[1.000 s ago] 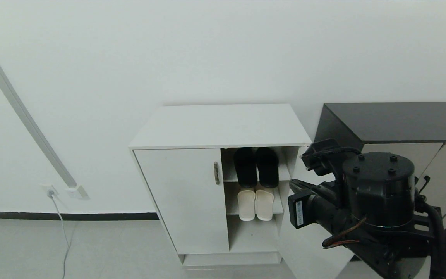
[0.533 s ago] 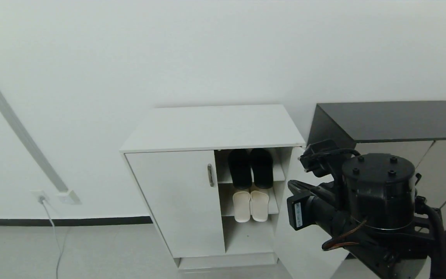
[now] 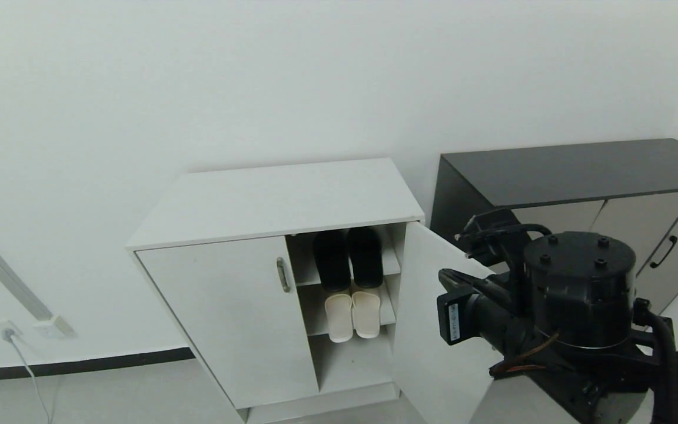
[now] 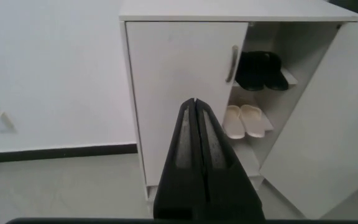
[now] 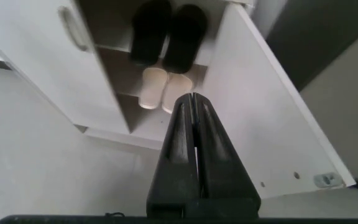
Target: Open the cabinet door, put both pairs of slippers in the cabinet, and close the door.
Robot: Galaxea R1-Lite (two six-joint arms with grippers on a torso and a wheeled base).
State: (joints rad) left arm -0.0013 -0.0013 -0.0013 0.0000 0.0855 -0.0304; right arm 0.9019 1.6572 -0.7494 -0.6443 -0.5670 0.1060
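Standing open just ahead of the right gripper [image 5: 192, 96], the door [image 3: 418, 330] favours that arm; it and the left gripper [image 4: 195, 101] are both pinched shut, empty.

Head camera — rightward pan

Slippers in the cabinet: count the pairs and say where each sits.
2. The black pair lies on the upper shelf, the white pair on the middle shelf, both in the open right half. Anything behind the shut left door is hidden.
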